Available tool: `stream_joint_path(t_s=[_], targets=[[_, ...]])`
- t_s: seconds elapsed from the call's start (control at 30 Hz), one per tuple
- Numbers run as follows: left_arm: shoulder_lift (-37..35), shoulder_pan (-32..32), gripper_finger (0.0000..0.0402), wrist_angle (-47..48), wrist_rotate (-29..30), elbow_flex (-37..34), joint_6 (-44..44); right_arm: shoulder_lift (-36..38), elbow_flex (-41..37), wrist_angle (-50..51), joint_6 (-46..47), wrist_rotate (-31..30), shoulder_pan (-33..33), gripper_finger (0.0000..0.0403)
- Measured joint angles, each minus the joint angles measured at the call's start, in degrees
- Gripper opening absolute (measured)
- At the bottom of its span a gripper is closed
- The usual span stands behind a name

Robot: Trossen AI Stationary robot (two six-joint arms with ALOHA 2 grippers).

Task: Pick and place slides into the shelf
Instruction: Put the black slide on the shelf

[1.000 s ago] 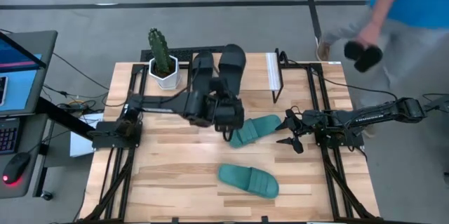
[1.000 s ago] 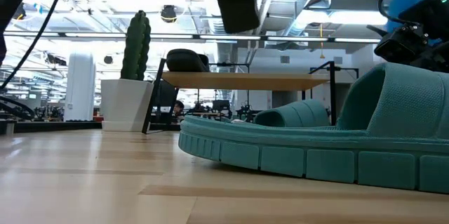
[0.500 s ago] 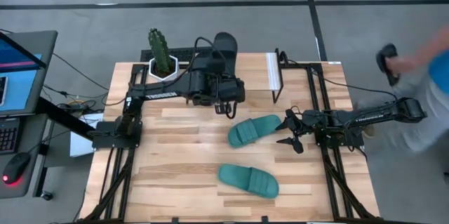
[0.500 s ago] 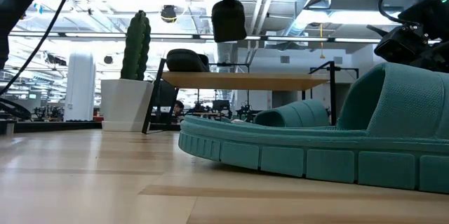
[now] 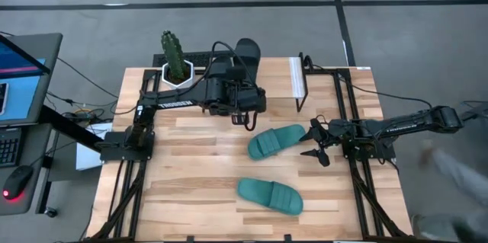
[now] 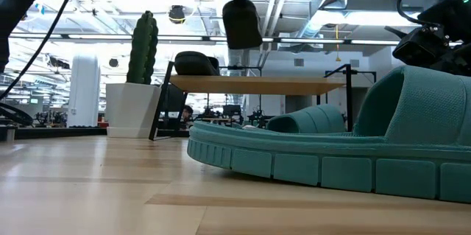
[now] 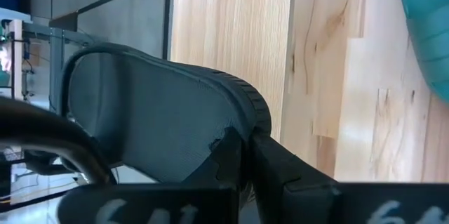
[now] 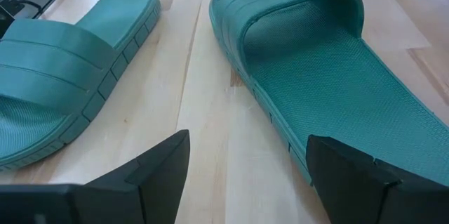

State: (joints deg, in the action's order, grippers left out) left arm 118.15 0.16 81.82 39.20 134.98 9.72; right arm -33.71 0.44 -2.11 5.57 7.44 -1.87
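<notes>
Plank tabletop (image 5: 191, 167): left gripper (image 5: 248, 106) clamps dark charcoal foam slide (image 5: 247, 54) above wood-topped black-framed shelf (image 6: 257, 84); strap-end pinch risks slipping. Right gripper (image 8: 245, 164) waits spread beside two teal slides (image 5: 276, 140).

One black slide (image 5: 248, 51) hangs above the wooden shelf (image 6: 257, 84) at the far edge, two teal slides (image 5: 276, 139) (image 5: 270, 196) lie flat nearer

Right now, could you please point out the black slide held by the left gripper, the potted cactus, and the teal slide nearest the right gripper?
Black slide (image 5: 248, 51), high view, on its sole.
Potted green cactus (image 5: 173, 54), high view, on the stem.
Teal slide (image 5: 276, 140), high view, on its broad strap.
</notes>
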Motion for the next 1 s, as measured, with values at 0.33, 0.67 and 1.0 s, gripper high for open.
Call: stream_joint_path(t_s=[0.33,0.67,1.0], targets=[[0.0,0.09,0.0,2.94,0.04,0.0,1.29,0.0,-0.01,0.0,0.01,0.0,0.0,0.0269],[0.02,0.04,0.0,1.79,0.08,0.0,4.19,-0.02,0.0,0.0,-0.01,0.0,0.0,0.0269],[0.03,0.04,0.0,-0.34,-0.37,-1.1,6.13,-0.02,0.0,0.0,0.01,0.0,0.0,0.0269]])
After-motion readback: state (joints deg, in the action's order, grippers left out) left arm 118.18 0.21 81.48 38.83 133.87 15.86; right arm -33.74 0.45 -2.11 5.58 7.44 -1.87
